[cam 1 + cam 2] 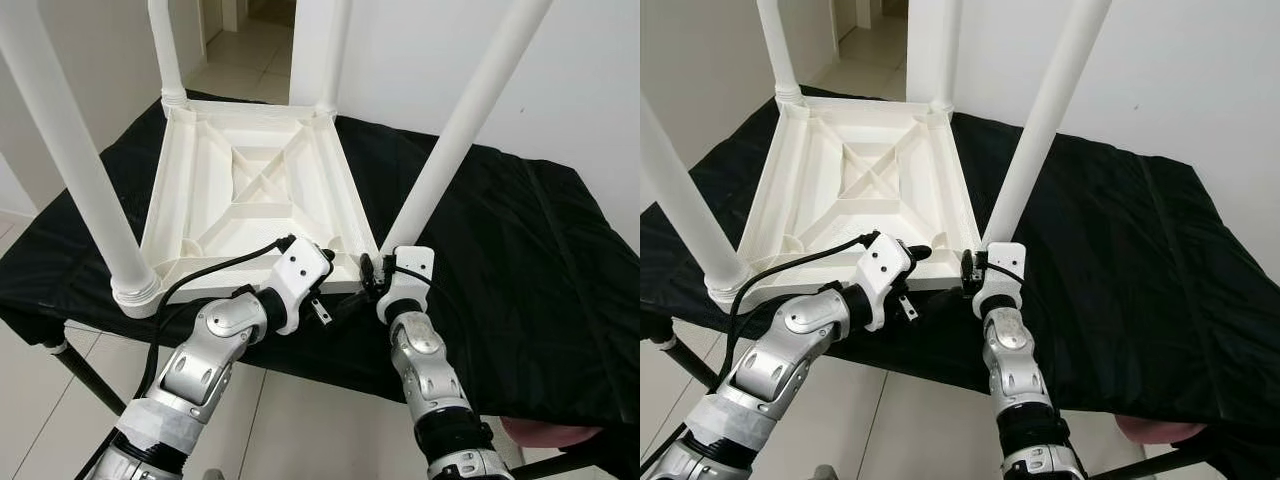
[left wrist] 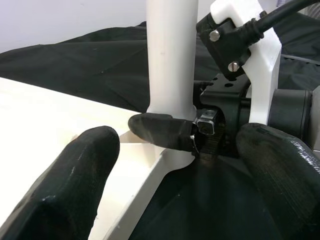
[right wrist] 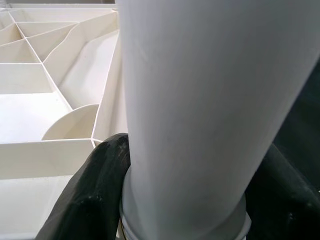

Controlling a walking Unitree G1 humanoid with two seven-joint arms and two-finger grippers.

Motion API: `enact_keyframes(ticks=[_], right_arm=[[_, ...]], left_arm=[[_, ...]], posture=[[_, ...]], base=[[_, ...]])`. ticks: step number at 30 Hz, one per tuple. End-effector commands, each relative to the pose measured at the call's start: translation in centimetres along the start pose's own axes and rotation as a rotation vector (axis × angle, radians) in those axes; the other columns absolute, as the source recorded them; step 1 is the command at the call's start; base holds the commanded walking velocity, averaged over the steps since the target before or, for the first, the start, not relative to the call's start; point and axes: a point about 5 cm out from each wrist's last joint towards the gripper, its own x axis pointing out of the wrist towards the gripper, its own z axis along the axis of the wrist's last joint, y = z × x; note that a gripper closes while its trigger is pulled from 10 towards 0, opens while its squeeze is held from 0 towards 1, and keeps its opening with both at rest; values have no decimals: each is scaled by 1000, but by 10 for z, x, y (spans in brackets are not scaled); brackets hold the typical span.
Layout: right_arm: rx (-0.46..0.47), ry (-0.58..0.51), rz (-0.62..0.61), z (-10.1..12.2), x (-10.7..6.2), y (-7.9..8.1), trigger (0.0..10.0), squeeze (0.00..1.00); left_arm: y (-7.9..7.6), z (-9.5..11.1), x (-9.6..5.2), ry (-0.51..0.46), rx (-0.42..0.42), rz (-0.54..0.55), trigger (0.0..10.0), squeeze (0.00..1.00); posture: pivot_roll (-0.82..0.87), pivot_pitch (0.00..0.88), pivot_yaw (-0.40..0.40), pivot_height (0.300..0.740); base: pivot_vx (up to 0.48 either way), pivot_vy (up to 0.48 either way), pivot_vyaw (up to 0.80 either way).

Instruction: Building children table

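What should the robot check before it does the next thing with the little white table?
1. All four legs stand in their corners of the upside-down table: ok, four legs rise from it.
2. Right pincer holds the near right leg at its base: ok, a finger sits on each side of it.
3. That leg is pushed or screwed fully home: cannot tell.
4. Left pincer is out of the way: ok, open beside the same corner, touching nothing.
5. Table lies flat on the black cloth: ok.
6. The cloth is not trapped under the leg's collar: cannot tell.
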Motion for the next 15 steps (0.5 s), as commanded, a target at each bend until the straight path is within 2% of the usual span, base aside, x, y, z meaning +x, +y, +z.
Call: enact_keyframes(ticks=[1, 3, 4, 10, 14, 15], right_arm=[[15, 77, -35, -14, -5, -8, 10000, 0], [12, 75, -23, -14, -5, -10, 10000, 0], [10, 70, -14, -12, -6, -11, 10000, 1000], [13, 33, 43, -4, -9, -12, 10000, 1000], [-16, 21, 120, -2, -9, -20, 10000, 1000], [-28, 15, 181, -1, -8, -26, 10000, 0]], left_arm=[[-2, -1, 2, 3, 0, -20, 10000, 0], [-2, -2, 2, 3, 0, -20, 10000, 0], [-1, -2, 2, 4, 1, -19, 10000, 0], [0, -1, 2, 2, 1, -13, 10000, 0], [0, -1, 2, 3, 1, -12, 10000, 0], [0, -1, 2, 3, 1, -12, 10000, 0]], posture=[[-40, 0, -77, 740], [-39, 0, -78, 740], [-39, 0, -78, 740], [-35, 0, -79, 740], [-35, 0, -78, 740], [-35, 0, -78, 740]], base=[[0, 0, 0], [0, 0, 0], [0, 0, 0], [0, 0, 0], [0, 0, 0], [0, 0, 0]])
